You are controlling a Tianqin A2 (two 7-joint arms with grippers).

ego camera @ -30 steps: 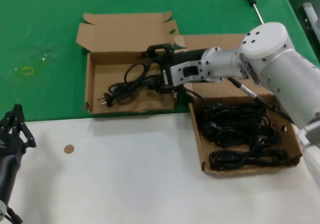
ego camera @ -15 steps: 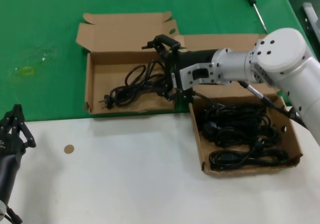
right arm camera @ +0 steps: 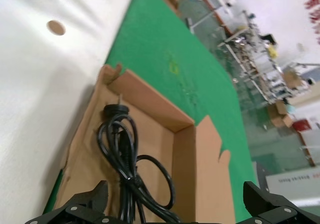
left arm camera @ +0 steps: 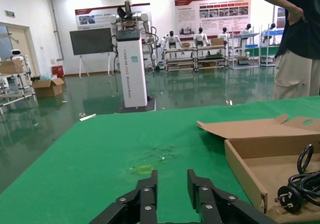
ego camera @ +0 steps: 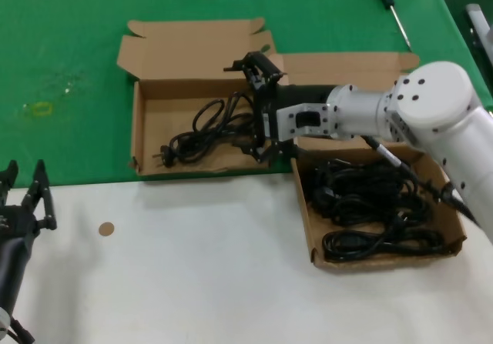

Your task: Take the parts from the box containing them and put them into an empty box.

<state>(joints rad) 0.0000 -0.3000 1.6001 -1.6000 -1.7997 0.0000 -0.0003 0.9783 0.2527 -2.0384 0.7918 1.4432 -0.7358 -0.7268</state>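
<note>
The shallow cardboard box with the short notched lid [ego camera: 146, 121] holds one black power cord [ego camera: 204, 132], lying loose with its plug at the left. My right gripper [ego camera: 258, 107] hovers open over that box's right end, just right of the cord and not holding it. The right wrist view shows the cord [right arm camera: 120, 149] between and beyond the open gripper [right arm camera: 175, 194]. The box with the broad lid [ego camera: 347, 63] at the right holds several coiled cords [ego camera: 370, 205]. My left gripper [ego camera: 25, 176] is open and empty at the lower left; the left wrist view shows it [left arm camera: 171, 179] too.
A dark-handled screwdriver [ego camera: 389, 5] lies on the green mat at the far right. A small brown disc [ego camera: 107, 228] lies on the white table in front. My right arm stretches across the right box's lid.
My right gripper has drawn back to the right, off the cord, which now lies loose in the left box. The left gripper has stayed in place and its fingers look wider apart.
</note>
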